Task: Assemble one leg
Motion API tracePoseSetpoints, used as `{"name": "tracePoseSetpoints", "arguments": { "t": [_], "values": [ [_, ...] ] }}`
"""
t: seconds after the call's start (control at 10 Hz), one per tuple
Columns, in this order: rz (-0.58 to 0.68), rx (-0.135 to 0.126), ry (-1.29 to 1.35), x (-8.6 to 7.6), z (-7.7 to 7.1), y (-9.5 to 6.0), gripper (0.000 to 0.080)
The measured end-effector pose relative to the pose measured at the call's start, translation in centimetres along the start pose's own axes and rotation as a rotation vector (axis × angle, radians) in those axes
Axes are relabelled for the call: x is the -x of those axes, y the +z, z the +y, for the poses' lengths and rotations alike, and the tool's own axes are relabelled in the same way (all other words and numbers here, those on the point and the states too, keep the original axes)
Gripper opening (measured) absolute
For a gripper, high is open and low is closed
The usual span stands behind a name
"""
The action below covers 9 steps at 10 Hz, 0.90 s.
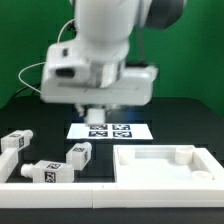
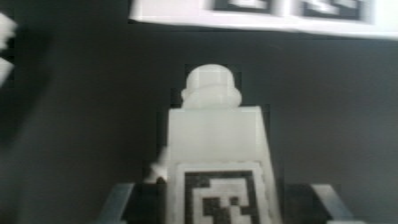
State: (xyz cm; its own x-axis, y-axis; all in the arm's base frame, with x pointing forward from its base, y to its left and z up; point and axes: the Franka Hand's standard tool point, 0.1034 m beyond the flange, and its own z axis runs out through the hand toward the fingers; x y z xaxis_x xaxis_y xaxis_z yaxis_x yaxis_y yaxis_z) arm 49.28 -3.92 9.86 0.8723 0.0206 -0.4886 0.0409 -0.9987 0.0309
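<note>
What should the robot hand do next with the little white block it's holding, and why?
Probably carry it toward the tray-shaped part on the exterior view's right. The gripper looks shut on the leg, its peg end free, near the marker board. So the grasp seems done, yet the leg is apart from the part it likely joins.

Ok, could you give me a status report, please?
End effector shut on small white tagged leg block. Held over black table. Nothing visibly in the way.

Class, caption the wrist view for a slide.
Gripper holds a tagged white leg over the black table, marker board beyond.
</note>
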Motion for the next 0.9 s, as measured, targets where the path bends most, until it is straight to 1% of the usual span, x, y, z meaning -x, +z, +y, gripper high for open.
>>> {"name": "tracePoseSetpoints", "arguments": {
  "t": [0.1, 0.2, 0.3, 0.4, 0.5, 0.6, 0.7, 0.8, 0.9],
  "values": [
    [0.07, -0.084, 0.066, -0.5, -2.6, -3.3, 0.0284],
    [0.12, -0.122, 0.145, -1.0, -4.1, -5.4, 0.0284],
    [0.182, -0.145, 0.161, -1.4, -5.1, -7.7, 0.0284],
    [0.256, -0.142, 0.156, -1.4, -4.7, -8.0, 0.0284],
    [0.302, -0.143, 0.164, -1.3, -4.7, -7.5, 0.0284],
    [0.383, -0.141, 0.165, -1.8, -4.8, -7.7, 0.0284],
    [0.432, -0.139, 0.165, -1.9, -4.9, -7.6, 0.0284],
    [0.556, -0.136, 0.198, -3.3, -5.9, -7.3, 0.0284],
    [0.661, -0.132, 0.197, -4.8, -7.9, -7.2, 0.0284]
  ]
}}
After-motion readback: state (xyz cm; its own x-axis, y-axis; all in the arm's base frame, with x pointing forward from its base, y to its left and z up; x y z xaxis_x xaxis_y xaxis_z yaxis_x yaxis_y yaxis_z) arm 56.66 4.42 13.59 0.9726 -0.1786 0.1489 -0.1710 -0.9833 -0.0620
